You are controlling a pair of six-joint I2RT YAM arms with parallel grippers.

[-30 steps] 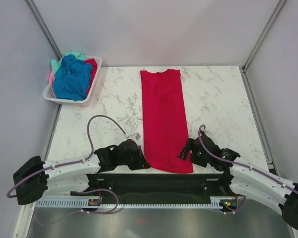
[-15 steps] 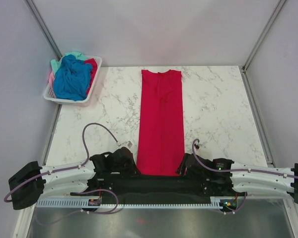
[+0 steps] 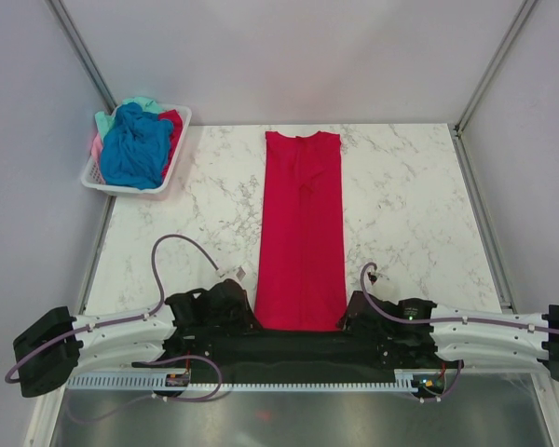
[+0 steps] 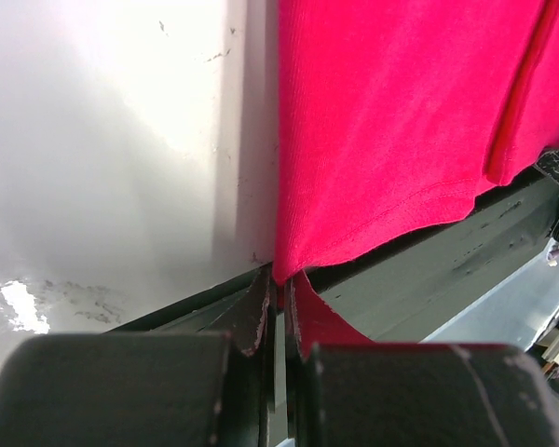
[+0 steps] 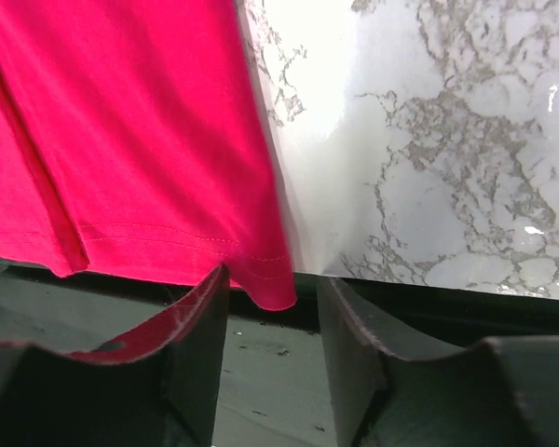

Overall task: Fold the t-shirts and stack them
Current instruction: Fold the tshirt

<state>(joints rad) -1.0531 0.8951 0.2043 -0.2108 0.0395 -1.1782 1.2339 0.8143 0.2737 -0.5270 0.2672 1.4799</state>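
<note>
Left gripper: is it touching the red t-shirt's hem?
Touching. The left wrist view shows the left gripper shut on the hem corner of the crimson t-shirt.

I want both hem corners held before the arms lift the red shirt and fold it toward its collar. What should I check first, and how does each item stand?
1. Left hand shut on the crimson shirt's near-left hem corner: ok, cloth is pinched between its fingers.
2. Right hand shut on the near-right corner: not ok, its fingers stand apart with the corner between them.
3. Shirt lies as one straight strip on the table: ok.
4. Nothing lying on the strip: ok.
5. Basket of other shirts apart from the strip: ok.
6. All layers caught in the left pinch: cannot tell.
</note>
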